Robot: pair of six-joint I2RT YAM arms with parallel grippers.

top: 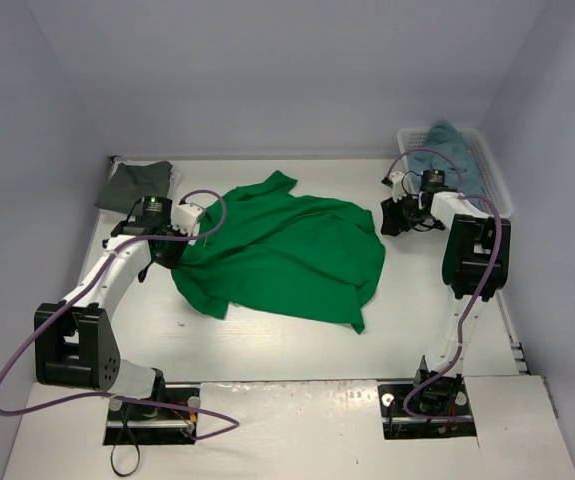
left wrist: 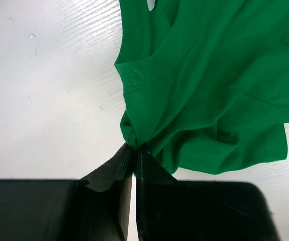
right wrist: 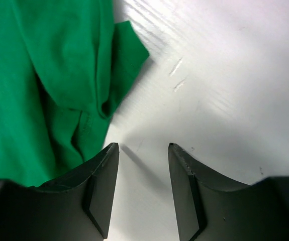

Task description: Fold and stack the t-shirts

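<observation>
From above: finds the green t-shirt lying rumpled and half-spread at the middle of the surface, with the left claw at its left edge and the right claw just beside its right edge, apparently clear of the cloth. Finds also a dark grey t-shirt lying in the far left corner and a teal-blue t-shirt heaped in the lattice basket at far right. From the left wrist: shows the left claw clamped tight on a gathered pinch of green cloth just below the ribbed neckband, with the rest of the shirt fanning away over the surface. From the right wrist: shows the right claw standing open and empty over bare surface, with the shirt's edge and a loose flap close by its left finger. Judging by the drape: light, limp, without stiffness, prone to bunch and drag rather than slide flat. Probably calls for a second hold at a seamed spot opposite the left pinch, such as a shoulder, sleeve hem or bottom corner. Best taken thinly so that one layer alone lifts, then pulled taut between both holds before any fold.
</observation>
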